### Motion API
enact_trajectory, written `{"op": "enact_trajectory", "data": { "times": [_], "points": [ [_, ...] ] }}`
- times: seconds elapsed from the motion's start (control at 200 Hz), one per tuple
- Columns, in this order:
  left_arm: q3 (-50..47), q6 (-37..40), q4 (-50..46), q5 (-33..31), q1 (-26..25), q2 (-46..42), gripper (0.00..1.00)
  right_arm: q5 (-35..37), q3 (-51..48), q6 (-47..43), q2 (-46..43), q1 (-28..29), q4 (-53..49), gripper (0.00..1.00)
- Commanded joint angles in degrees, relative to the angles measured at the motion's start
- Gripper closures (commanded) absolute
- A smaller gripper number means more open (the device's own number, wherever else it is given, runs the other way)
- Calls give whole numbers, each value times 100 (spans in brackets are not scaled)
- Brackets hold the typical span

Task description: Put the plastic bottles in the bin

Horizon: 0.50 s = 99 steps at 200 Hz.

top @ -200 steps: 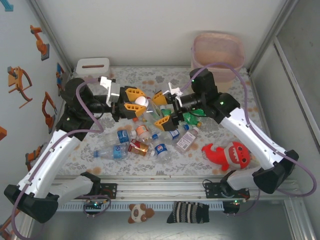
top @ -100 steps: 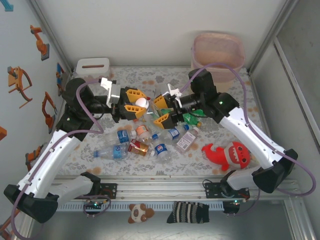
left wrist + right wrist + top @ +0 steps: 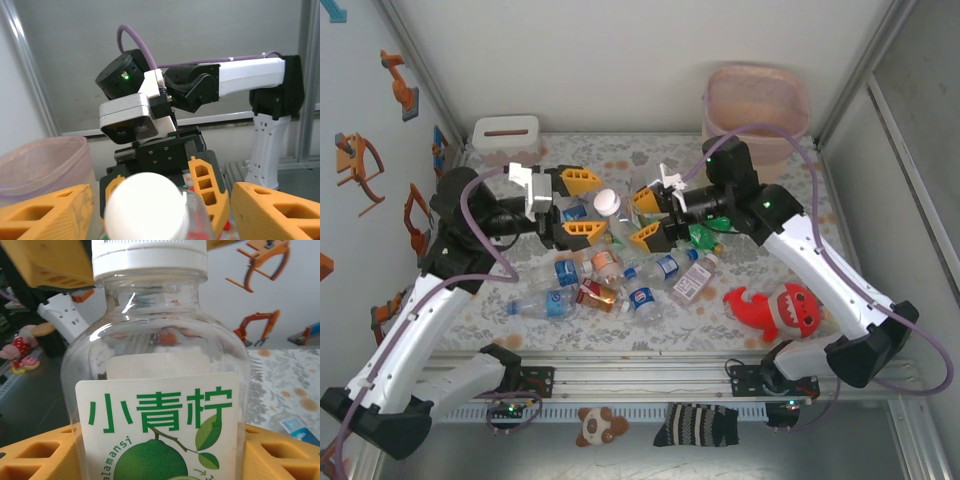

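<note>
A clear plastic bottle (image 3: pixel 620 209) (image 3: pixel 160 390) with a white cap (image 3: pixel 142 205) and a green lime label is held above the table between the two arms. My right gripper (image 3: pixel 647 217) (image 3: pixel 160 460) is shut on its body, with orange fingers (image 3: pixel 30 457) on both sides. The open left gripper (image 3: pixel 579 206) (image 3: pixel 160 217) faces the cap, its fingers (image 3: pixel 272 210) wide apart and not touching it. More plastic bottles (image 3: pixel 548 302) lie in a loose heap below, some of them green (image 3: pixel 706 237). The beige bin (image 3: pixel 757 105) (image 3: pixel 45 162) stands at the far right.
A red plush shark (image 3: pixel 782 306) lies at the near right. A low white box with a slot (image 3: pixel 505 135) sits at the far left. Metal frame posts and walls close in the table on both sides.
The left gripper has opened, let go of the bottle's cap end and drawn back to the left. The right gripper has closed on the bottle's body and now holds it alone.
</note>
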Motion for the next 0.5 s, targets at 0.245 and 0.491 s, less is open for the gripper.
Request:
{"op": "enact_trajectory", "data": {
  "times": [0.245,0.491],
  "points": [
    [-505,-281,-250,-2476,302,-294,20,1733,597,1340,-134,-1235,283,46],
    [-490,-1056,-636,-3703,549,164,21,3647,1655,2827,614,-2075,361,49]
  ]
}}
